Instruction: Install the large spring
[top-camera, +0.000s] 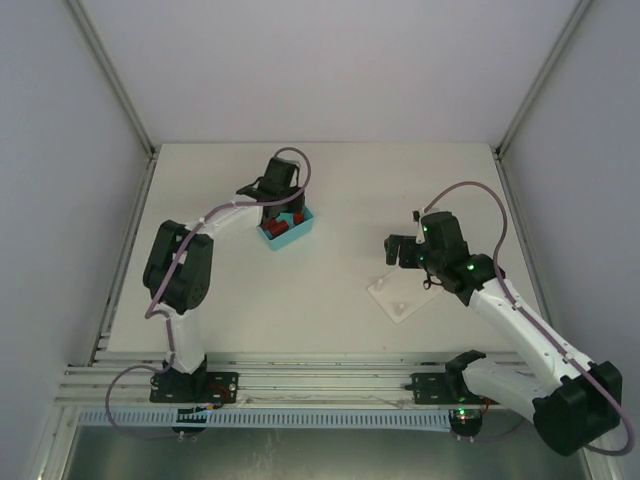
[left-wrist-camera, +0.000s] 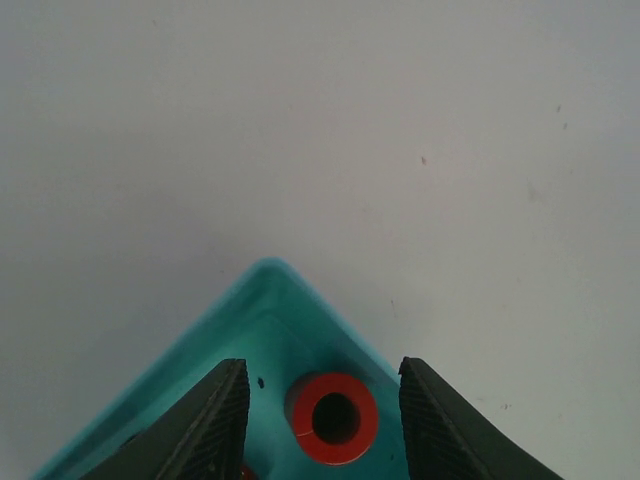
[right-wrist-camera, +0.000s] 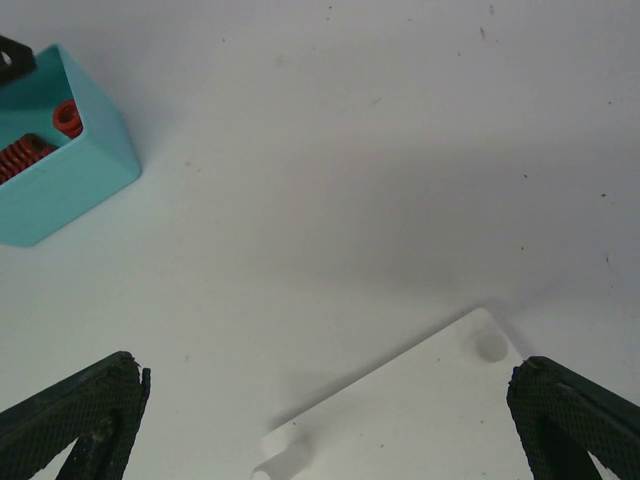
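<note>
Pale desk (top-camera: 330, 190). On its right side, white plate (top-camera: 402, 292) beneath right tool (right-wrist-camera: 328, 365), spread wide and empty. On the left, teal bin (left-wrist-camera: 262, 300), with left tool (left-wrist-camera: 322, 364) just above, half-narrowed, flanking but not touching red spring (left-wrist-camera: 335, 418), seen end-on near the bin's corner. Looks light, stiff, apt to roll or squirt free: best pinched across the coils, mid-body.

The bin (left-wrist-camera: 262, 300) is smooth teal plastic with a faint sheen. The spring (left-wrist-camera: 305, 425), low in the left wrist view, wears a glossy red coat. The table (left-wrist-camera: 400, 150) is matt off-white and finely speckled. The left gripper (left-wrist-camera: 322, 368) has matt black, finely ribbed fingers (left-wrist-camera: 215, 425). The right gripper (right-wrist-camera: 325, 400) has cross-hatched ones. The plate (right-wrist-camera: 420, 400) looks like smooth white plastic. The rails (top-camera: 320, 380) along the bottom of the top view look like bare grooved metal.
</note>
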